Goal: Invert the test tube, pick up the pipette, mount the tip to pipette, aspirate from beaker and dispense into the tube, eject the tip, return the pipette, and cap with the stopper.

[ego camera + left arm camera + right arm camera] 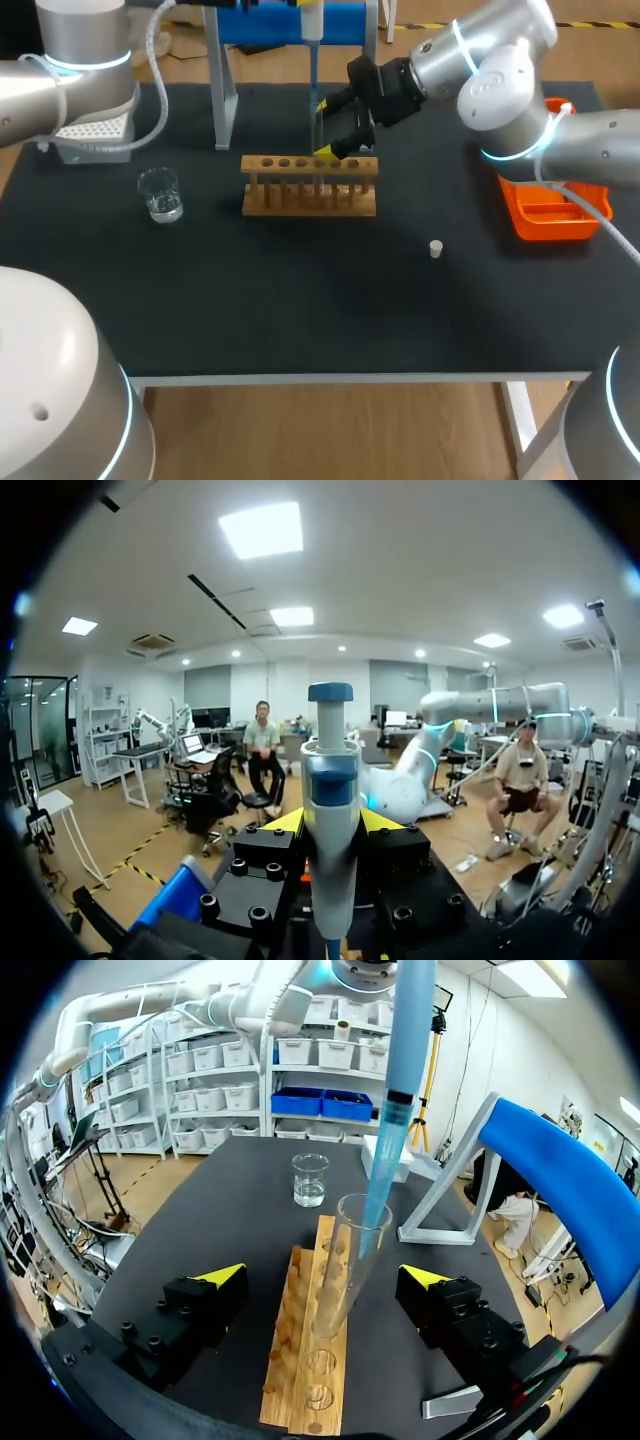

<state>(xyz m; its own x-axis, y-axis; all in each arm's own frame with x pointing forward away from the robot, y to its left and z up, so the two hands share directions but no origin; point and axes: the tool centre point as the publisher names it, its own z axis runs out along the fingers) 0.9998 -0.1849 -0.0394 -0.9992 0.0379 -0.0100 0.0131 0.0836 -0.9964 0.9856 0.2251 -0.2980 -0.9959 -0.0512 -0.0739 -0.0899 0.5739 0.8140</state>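
The left gripper [332,821] is clamped on the pipette [331,770], its tip [385,1160] inside the test tube [345,1260] in the rack [300,1360] mid-counter, and the right gripper [322,1274] is apart beside the tube, so this looks like squirting, then lifting straight out.

Pipette [331,800] blue-white — rack [310,200] tan, tray [545,232] orange, table [300,300] black.

We work at a laboratory bench: on our black table [300,300] stand a wooden test tube rack [309,186], a glass beaker [160,194] with a little clear liquid, a white box of pipette tips [92,130] and a blue-topped stand [560,1170], with a pipette [331,810] close by.
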